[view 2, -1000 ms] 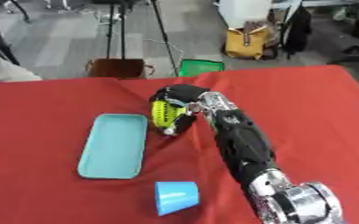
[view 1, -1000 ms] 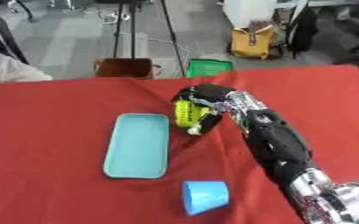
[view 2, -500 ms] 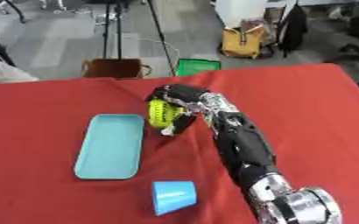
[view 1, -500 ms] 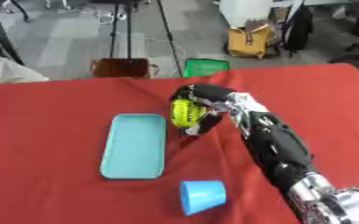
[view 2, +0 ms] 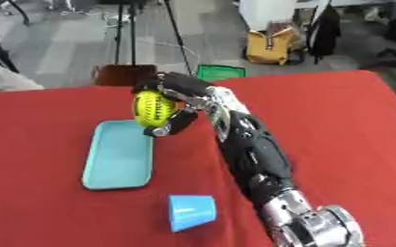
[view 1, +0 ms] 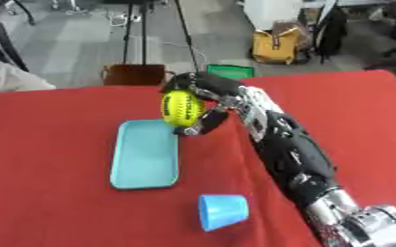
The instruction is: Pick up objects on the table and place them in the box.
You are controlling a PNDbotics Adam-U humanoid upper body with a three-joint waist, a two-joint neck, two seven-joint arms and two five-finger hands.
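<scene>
My right hand (view 1: 208, 99) is curled round a yellow-green ball (view 1: 181, 108) with dark markings, held above the red table just past the right edge of a shallow light-blue box (view 1: 146, 154). The ball hangs near the box's far right corner. My arm reaches in from the lower right. A blue cup (view 1: 221, 211) lies on its side on the cloth, nearer to me than the box. My left hand shows in neither view.
The red tablecloth (view 1: 49, 202) covers the whole work surface. Beyond its far edge stand a brown basket (view 1: 134, 75), a green crate (view 1: 229, 71), a yellow bag (view 1: 277, 46) and stand legs on the floor.
My right hand has carried the ball leftward and up, from beside the box toward its far right corner. The box and cup lie as before.
</scene>
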